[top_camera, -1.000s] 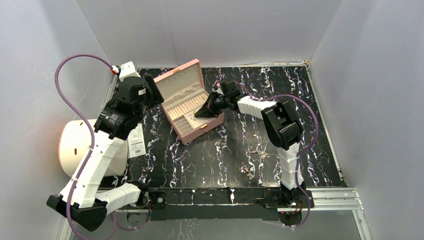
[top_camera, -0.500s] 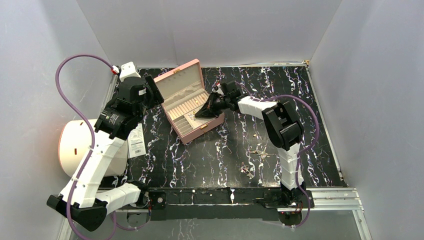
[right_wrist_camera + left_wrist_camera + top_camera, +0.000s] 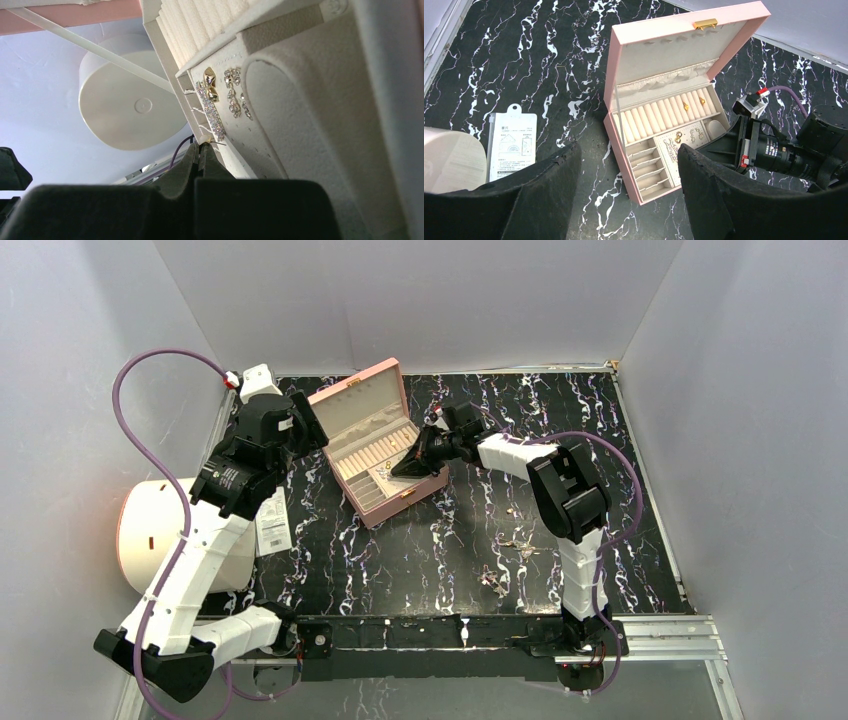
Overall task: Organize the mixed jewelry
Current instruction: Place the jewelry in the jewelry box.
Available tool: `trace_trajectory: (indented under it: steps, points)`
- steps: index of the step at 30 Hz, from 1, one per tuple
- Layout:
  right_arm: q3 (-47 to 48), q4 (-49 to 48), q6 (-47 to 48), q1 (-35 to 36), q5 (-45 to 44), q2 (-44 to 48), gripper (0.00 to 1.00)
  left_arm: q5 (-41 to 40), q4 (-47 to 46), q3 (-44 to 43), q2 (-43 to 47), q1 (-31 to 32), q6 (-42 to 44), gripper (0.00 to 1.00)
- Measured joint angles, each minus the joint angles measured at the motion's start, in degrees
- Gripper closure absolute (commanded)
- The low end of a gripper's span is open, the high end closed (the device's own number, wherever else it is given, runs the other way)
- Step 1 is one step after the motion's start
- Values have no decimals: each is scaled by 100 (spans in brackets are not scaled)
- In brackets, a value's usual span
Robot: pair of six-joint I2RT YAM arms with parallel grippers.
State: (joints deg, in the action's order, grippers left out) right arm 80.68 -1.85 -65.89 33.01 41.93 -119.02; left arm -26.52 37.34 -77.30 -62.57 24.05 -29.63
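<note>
Right gripper (image 3: 201, 150) is reaching into the open pink box (image 3: 372, 400). Its fingers are pressed together on what looks like a tiny gold piece (image 3: 208, 143) with a thin pin; it is too small to say more about it. The tips are just beside the pale earring pad (image 3: 260, 150), at the pad's edge below a sparkling strip (image 3: 212, 115) and a gold knot-shaped earring (image 3: 210, 82). Left gripper (image 3: 629, 150) hangs to the left of the box with its fingers wide apart and holds nothing.

I judge that the step in hand is fixing this piece on the pad. The next move calls for a small, careful push of the pin into the pad, and only then for opening the fingers. Such a light thing may stick to a finger or drop between the compartments.

Other loose pieces (image 3: 495, 582), thin, silvery and gold, lie on the black marbled table (image 3: 590, 410). They are well apart from the box, at about 5 o'clock from it, so much of the sorting is not yet done.
</note>
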Motion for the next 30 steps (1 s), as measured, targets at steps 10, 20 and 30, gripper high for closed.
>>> trace_trajectory:
  steps: [10,20,30]
  points:
    - [0,0,2,0,0,0,100,2,0,7,0,0,0,32]
    - [0,2,13,0,-7,0,100,2,0,7,0,0,0,32]
    - [33,146,188,0,-144,-7,100,2,0,46,0,0,2,32]
